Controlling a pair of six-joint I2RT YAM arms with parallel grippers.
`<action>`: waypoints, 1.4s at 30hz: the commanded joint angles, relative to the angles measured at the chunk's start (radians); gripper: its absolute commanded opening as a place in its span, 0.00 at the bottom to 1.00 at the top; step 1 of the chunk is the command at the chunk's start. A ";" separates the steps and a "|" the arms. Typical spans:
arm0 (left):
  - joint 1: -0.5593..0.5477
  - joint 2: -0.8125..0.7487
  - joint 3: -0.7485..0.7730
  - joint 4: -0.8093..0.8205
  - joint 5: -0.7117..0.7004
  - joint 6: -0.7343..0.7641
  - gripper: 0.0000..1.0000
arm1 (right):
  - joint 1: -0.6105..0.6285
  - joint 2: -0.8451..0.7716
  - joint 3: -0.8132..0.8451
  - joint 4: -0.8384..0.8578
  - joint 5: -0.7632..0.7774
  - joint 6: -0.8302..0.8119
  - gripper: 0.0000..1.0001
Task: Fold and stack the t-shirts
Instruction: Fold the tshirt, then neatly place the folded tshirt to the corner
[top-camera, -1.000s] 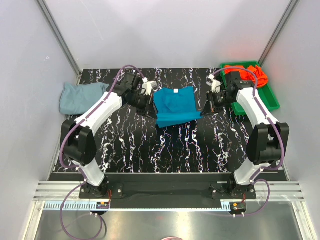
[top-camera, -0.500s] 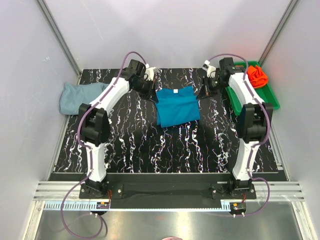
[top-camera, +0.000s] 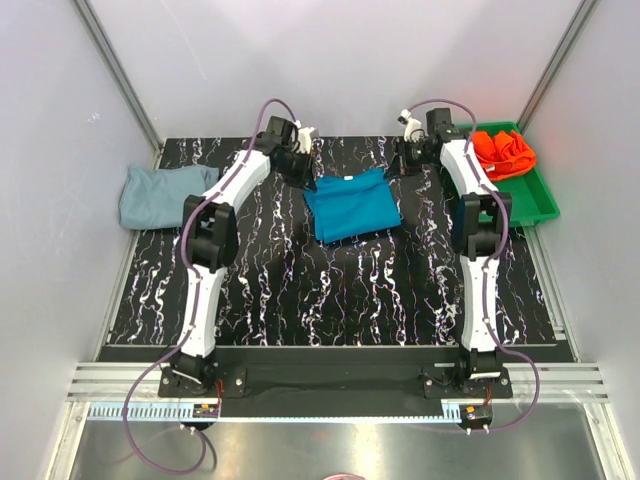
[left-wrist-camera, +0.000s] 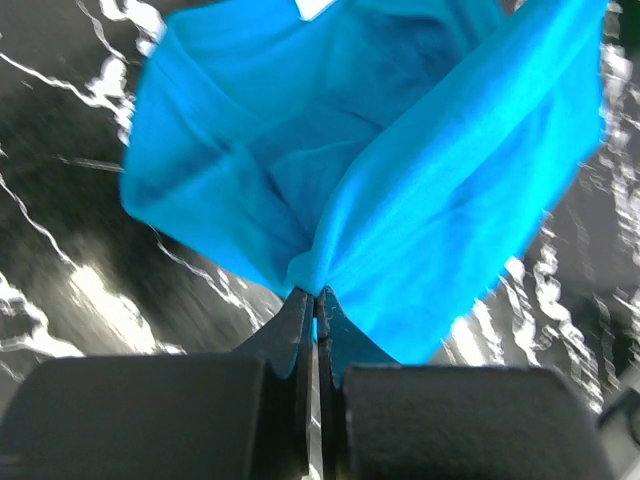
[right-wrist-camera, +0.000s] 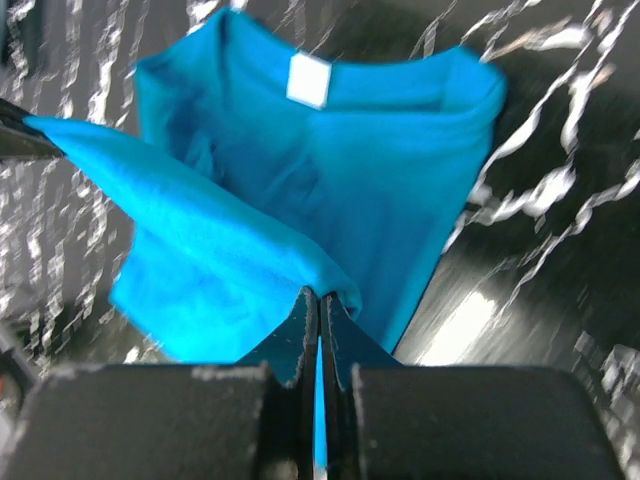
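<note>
The teal-blue t-shirt (top-camera: 350, 205) lies partly doubled over toward the back middle of the black marbled desk (top-camera: 330, 300). It looks light and limp and is likely to sag, so the hems and corners seem the best places to hold it. The pale grey-blue t-shirt (top-camera: 155, 195) is folded at the left edge, and the orange-red t-shirt (top-camera: 503, 152) is heaped in the green tray (top-camera: 535, 205). The left pincer (left-wrist-camera: 316, 300) and the right pincer (right-wrist-camera: 320, 300) are each clamped on a teal fold. How many layers each pinches is hidden, and both wrist views are blurred. Any print on the white neck tag (right-wrist-camera: 308, 80) is illegible.
</note>
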 joint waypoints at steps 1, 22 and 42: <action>0.007 0.063 0.075 0.069 -0.073 0.026 0.00 | 0.005 0.107 0.139 0.095 0.022 0.026 0.00; -0.015 -0.109 0.052 0.062 -0.222 0.001 0.98 | 0.013 -0.109 -0.053 0.406 0.148 0.115 0.58; -0.182 -0.016 -0.035 0.068 0.083 -0.028 0.73 | 0.011 -0.043 -0.195 0.386 -0.188 0.340 0.55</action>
